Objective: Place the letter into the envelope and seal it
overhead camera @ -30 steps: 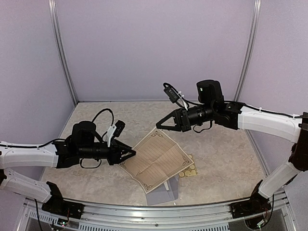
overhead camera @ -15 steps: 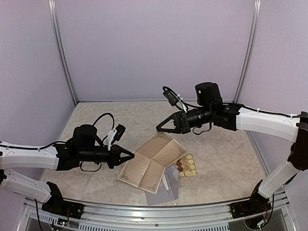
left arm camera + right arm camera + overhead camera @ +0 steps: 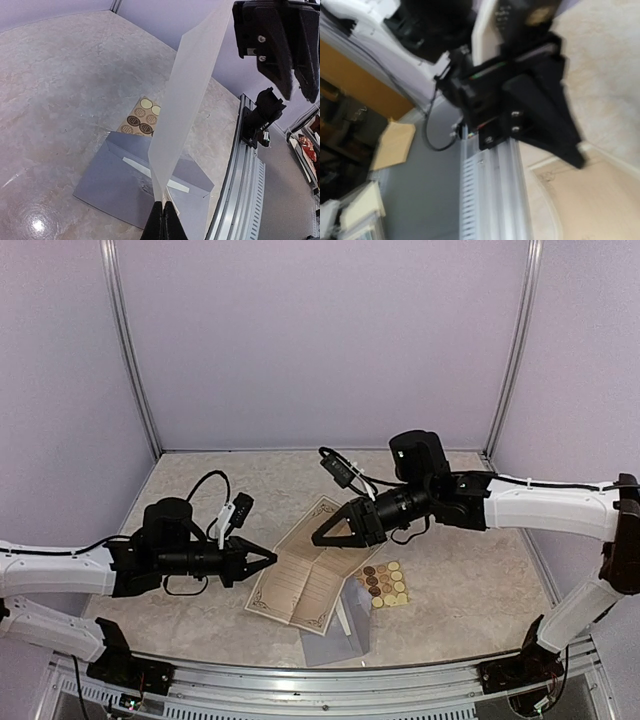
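Note:
My left gripper (image 3: 268, 561) is shut on the left edge of the letter (image 3: 310, 570), a cream sheet with an ornamental border. In the left wrist view the shut fingertips (image 3: 164, 212) pinch the sheet (image 3: 192, 85), which rises steeply away from them. The grey-lavender envelope (image 3: 337, 640) lies flat near the front edge, flap open, partly under the letter; it also shows in the left wrist view (image 3: 117, 182). My right gripper (image 3: 318, 539) hovers over the letter's far edge, jaws apart and empty; it shows in the left wrist view (image 3: 295, 95).
A tan sheet of round stickers (image 3: 385, 583) lies right of the letter, also in the left wrist view (image 3: 142, 117). The metal front rail (image 3: 245, 170) runs just beyond the envelope. Lavender walls close the back and sides. The right wrist view is blurred.
My right gripper has moved down and left over the letter. The letter has bent along its creases and shifted left, uncovering the sticker sheet. My left gripper has drawn slightly left with it.

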Robot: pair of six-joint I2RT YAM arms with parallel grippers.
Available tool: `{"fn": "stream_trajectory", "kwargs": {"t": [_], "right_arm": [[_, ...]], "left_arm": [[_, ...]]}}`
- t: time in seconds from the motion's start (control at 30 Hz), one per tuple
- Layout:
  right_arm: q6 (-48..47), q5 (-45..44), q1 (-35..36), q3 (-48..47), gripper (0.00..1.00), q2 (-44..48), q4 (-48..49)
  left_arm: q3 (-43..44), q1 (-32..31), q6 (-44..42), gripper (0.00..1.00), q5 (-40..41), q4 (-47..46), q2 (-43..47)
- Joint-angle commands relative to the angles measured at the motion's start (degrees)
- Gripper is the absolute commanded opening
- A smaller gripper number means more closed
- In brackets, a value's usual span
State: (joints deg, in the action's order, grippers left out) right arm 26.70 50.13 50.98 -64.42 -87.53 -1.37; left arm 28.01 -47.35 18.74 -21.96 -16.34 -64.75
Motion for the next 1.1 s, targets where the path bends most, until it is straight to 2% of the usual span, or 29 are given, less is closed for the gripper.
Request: {"fn": "stream_trajectory", "kwargs": {"t": [0.0, 0.07, 0.17, 0.37, 0.57, 0.7, 0.9, 1.07], "right_arm": [[-2.34, -5.15, -1.15, -1.44, 0.35, 6.52, -0.04], [-3.58, -7.91, -2.13, -1.92, 0.51, 9.45, -1.37], [-4.24, -12.09, -5.5, -1.77, 0.61, 12.8, -2.8], [-1.98, -17.92, -12.96, -0.34, 0.64, 13.7, -3.9], [-5.46, -18.08, -13.62, -1.3, 0.68, 8.02, -7.13], [-9.89, -17.43, -11.49, 0.91, 0.76, 6.06, -7.82], [-16.64, -13.89, -3.79, 2.73, 0.85, 4.34, -8.51], [-18.31, -7.85, -0.8, 2.68, 0.86, 1.75, -9.05]], "left_arm": [[1.63, -0.35, -1.32, 0.0, 0.94, 2.23, 3.25], [2.62, -0.37, -1.86, 0.0, 0.97, 4.08, 4.47], [4.06, -0.45, -2.74, 0.0, 0.91, 6.5, 6.15], [5.12, -0.97, -3.4, 0.0, 1.29, 9.19, 8.08], [5.65, -1.33, -3.21, 0.0, 1.31, 9.12, 8.83], [6.01, -1.41, -2.76, 0.0, 0.51, 7.86, 8.87], [8.0, -1.42, -2.57, 0.0, -2.4, 7.81, 7.87], [10.21, -1.43, -2.37, 0.0, -5.35, 8.36, 7.2]]}}
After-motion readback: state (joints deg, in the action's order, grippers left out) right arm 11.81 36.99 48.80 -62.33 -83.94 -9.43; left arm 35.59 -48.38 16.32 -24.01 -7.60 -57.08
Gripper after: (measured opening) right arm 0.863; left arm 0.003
